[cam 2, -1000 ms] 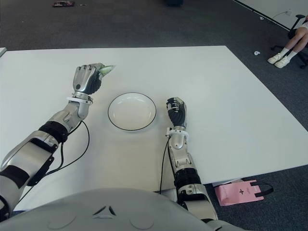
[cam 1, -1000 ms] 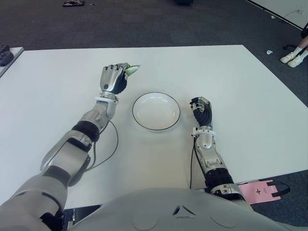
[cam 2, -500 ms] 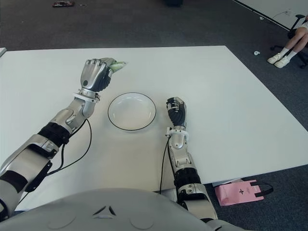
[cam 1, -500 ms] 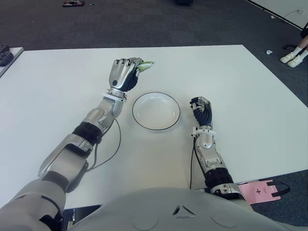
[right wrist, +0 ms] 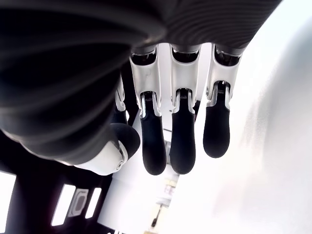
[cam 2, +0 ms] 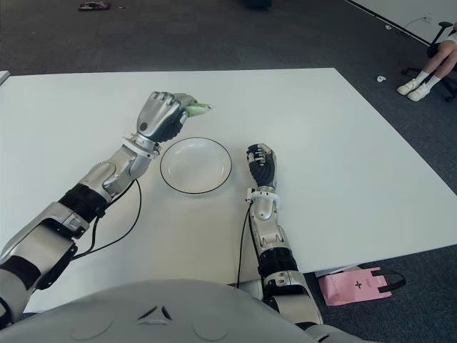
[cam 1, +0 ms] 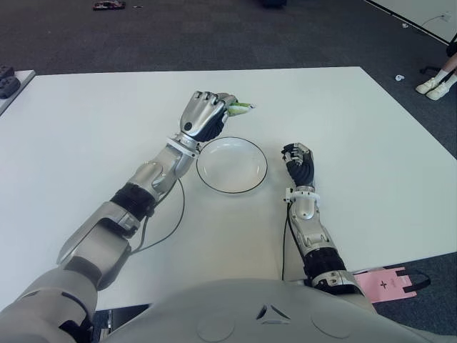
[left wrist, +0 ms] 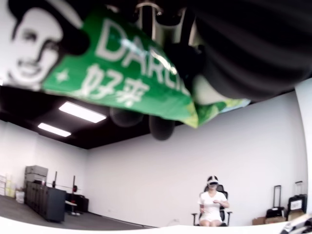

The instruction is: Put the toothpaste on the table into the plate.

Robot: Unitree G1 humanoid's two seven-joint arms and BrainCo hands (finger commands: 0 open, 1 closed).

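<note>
My left hand (cam 1: 206, 114) is raised above the table just beyond the far-left rim of the white plate (cam 1: 246, 184), fingers curled around the green toothpaste tube (cam 1: 240, 108). One end of the tube pokes out to the right of the fist. In the left wrist view the tube's green printed face (left wrist: 122, 73) fills the top, pinched under the dark fingers. The plate has a dark rim and holds nothing. My right hand (cam 1: 298, 160) shows to the right of the plate, fingers relaxed and holding nothing (right wrist: 175, 126).
The white table (cam 1: 371, 136) spreads wide around the plate. A black cable (cam 1: 171, 214) trails from my left forearm. A pink bag (cam 1: 389, 282) lies on the floor at the near right. A person's feet (cam 1: 435, 84) show at the far right.
My left hand has carried the toothpaste rightward, from well left of the plate to its far-left rim. The right hand has not moved.
</note>
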